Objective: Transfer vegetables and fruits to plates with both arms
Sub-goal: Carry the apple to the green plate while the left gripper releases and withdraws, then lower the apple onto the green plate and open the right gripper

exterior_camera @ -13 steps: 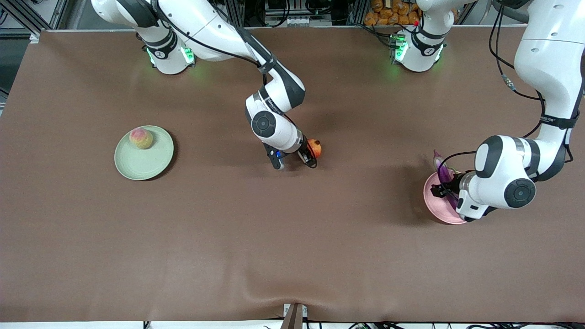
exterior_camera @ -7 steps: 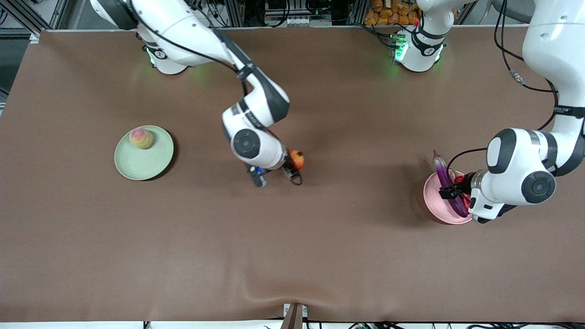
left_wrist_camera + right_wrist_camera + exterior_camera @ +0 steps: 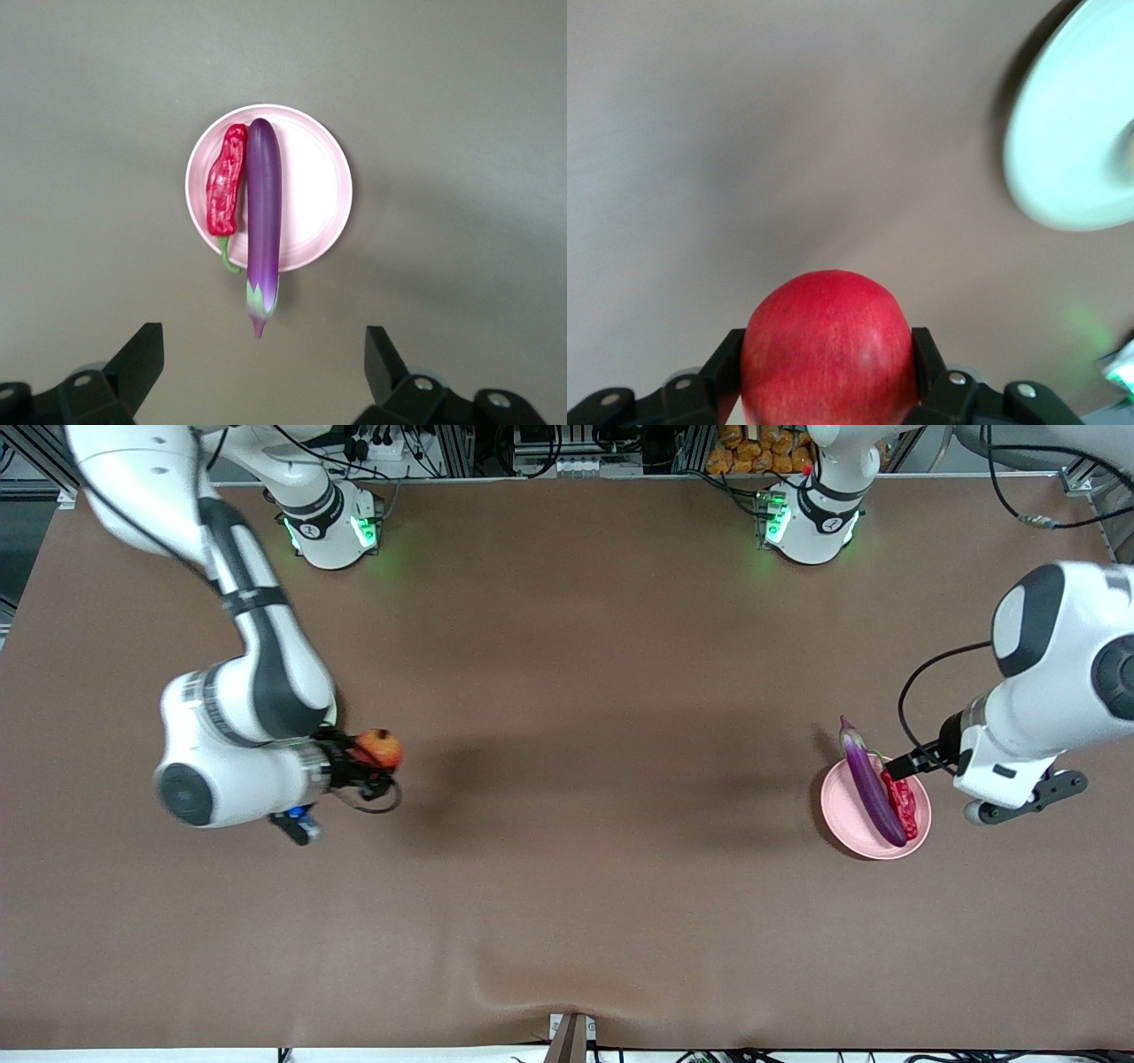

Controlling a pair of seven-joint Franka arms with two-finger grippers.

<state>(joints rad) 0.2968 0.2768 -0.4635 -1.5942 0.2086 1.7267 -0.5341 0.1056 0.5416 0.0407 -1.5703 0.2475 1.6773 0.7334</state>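
My right gripper [image 3: 376, 756] is shut on the red pomegranate [image 3: 379, 748] and holds it in the air beside the pale green plate [image 3: 1076, 142]. In the right wrist view the pomegranate [image 3: 826, 341] sits between the fingers. My right arm hides the green plate and the peach in the front view. The purple eggplant [image 3: 870, 788] and red chili [image 3: 900, 801] lie side by side on the pink plate [image 3: 918, 825]. The eggplant's stem tip overhangs the rim. My left gripper [image 3: 261, 376] is open and empty, up over the table next to that plate [image 3: 310, 190].
Brown table cloth [image 3: 567, 824] all round. The two arm bases [image 3: 332, 527] [image 3: 811, 518] stand along the edge farthest from the front camera. The cloth has a small wrinkle at the edge nearest that camera.
My right arm has carried the pomegranate from the table's middle to beside the green plate. My left gripper let go of the eggplant and drew up and away from the pink plate.
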